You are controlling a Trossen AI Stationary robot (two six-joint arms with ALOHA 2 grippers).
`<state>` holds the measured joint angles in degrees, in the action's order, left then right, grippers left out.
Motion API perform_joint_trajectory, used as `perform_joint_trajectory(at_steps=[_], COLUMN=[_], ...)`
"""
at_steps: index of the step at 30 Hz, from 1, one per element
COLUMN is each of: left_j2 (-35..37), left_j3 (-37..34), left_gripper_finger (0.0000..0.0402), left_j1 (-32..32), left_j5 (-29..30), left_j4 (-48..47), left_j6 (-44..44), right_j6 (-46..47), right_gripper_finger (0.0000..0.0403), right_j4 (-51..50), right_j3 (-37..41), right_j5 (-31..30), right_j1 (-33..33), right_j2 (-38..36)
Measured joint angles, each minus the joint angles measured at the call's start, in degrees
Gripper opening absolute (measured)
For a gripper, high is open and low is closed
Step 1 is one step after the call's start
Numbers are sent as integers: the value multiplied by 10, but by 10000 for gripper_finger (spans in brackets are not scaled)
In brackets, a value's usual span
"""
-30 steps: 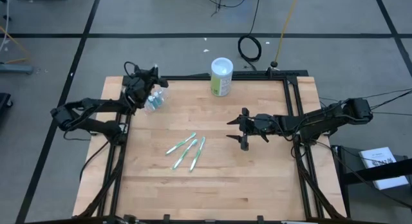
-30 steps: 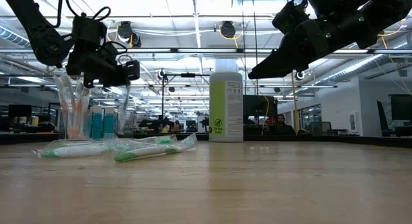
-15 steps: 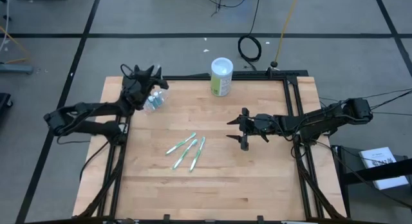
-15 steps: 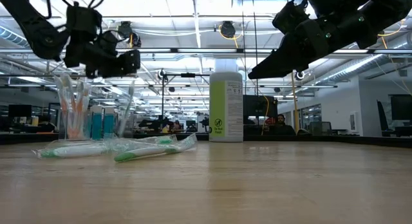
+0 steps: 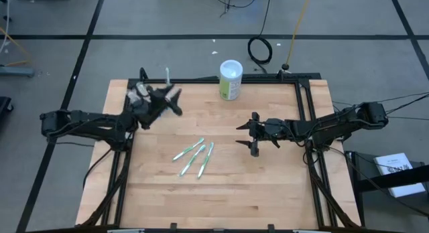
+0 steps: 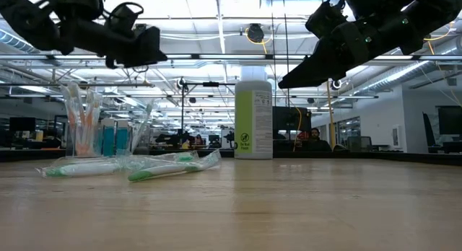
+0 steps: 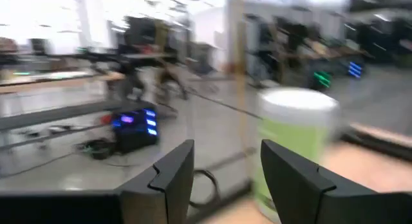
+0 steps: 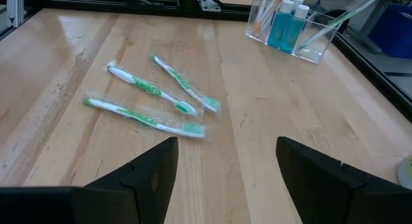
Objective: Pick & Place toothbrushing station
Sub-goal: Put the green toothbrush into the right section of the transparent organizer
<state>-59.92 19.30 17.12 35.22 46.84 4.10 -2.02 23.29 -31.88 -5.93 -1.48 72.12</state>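
- Left end effector (image 5: 169, 101) is hanging in the air over the far left part of the bench (image 5: 268, 186), fingers apart with nothing between them, as the left wrist view is showing.
- Toothbrushing station (image 8: 294, 26), a clear holder with upright brushes and teal white-capped tubes, is standing at the far left corner of the bench, just beside the left end effector, on its outer, far-left side.
- Three wrapped toothbrushes (image 5: 195, 156) are lying loose near the middle of the bench, side by side; long axes are running diagonally, from near-left to far-right.
- Right end effector (image 5: 252, 135) is hovering right of centre, fingers spread wide and holding nothing, facing left toward the brushes.
- Key relation: the loose brushes are lying to the left of the right end effector and slightly nearer the front edge, and that arm looks nearer to them; the left one is nearer the station.
- Judgement: the next pick probably needs the fingers turned across a brush's diagonal axis.
- Green-and-white canister (image 5: 230, 80) is standing at the far edge, well apart from the brushes.
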Motion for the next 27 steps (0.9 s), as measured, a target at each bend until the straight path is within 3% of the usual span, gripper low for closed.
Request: perform_joint_trajectory(at_steps=[3, 6, 8, 11, 17, 22, 27], left_j2=[0, -1, -17, -57, -179, -286, -345], left_j3=[29, 85, 131, 177, 211, 215, 215], left_gripper_finger=[184, 184, 184, 184, 184, 184, 184], left_j1=[-62, -108, -130, -152, -177, -194, -186], left_j5=[21, 20, -11, -76, -249, -246, -240], left_j4=[-82, -260, -375, -468, -469, -450, -408], left_j6=[-27, -96, -144, -202, -261, -272, -292], right_j6=[-1, -2, -2, -2, -2, -2, -2], right_gripper_finger=[254, 254, 254, 254, 254, 254, 254], right_j4=[0, 0, 0, 0, 2, 4, 5], right_j3=[0, 0, 0, 0, 0, 0, 0], right_j5=[0, 0, 0, 0, 0, 0, 0], right_j1=[0, 0, 0, 0, 0, 0, 0], right_j2=[0, 0, 0, 0, 0, 0, 0])
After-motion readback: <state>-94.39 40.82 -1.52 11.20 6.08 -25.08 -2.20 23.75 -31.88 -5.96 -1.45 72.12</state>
